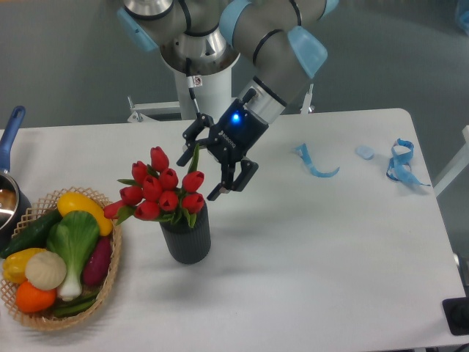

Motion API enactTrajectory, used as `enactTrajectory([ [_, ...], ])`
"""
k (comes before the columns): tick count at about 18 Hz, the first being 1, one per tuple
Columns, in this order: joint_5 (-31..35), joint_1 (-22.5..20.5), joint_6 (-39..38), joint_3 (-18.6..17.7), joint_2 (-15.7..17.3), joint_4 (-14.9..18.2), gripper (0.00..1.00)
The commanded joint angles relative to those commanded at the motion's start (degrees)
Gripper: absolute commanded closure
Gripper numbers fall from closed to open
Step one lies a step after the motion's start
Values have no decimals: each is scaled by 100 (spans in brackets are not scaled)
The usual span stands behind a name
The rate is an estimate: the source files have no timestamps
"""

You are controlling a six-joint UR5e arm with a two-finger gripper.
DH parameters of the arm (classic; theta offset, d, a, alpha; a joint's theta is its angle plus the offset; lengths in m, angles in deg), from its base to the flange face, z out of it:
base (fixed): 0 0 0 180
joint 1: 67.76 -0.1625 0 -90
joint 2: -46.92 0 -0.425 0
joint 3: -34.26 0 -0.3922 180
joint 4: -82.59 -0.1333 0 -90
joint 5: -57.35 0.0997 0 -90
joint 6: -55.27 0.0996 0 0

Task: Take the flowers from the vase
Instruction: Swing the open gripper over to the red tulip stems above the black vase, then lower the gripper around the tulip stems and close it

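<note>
The flowers (pixel 163 190), a bunch of red tulip buds with green leaves, stand upright in the vase (pixel 187 236), a small dark grey ribbed cylinder left of the table's middle. My gripper (pixel 199 176) hangs open just to the upper right of the blooms, tilted toward them. One fingertip sits near the tall green leaf, the other near the rightmost bud. Nothing is held between the fingers.
A wicker basket (pixel 110 282) of vegetables sits at the left front, right beside the vase. A pot with a blue handle (pixel 10 133) shows at the left edge. Blue ribbon pieces (pixel 315 165) (pixel 401 163) lie at the back right.
</note>
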State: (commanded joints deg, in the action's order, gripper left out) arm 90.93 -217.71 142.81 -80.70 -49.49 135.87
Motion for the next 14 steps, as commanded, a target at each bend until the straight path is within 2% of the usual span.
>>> enactTrajectory([
  [3,0,88,-9,9,-132,-221,0],
  [14,-9,299,-9,114,-326,-239,0],
])
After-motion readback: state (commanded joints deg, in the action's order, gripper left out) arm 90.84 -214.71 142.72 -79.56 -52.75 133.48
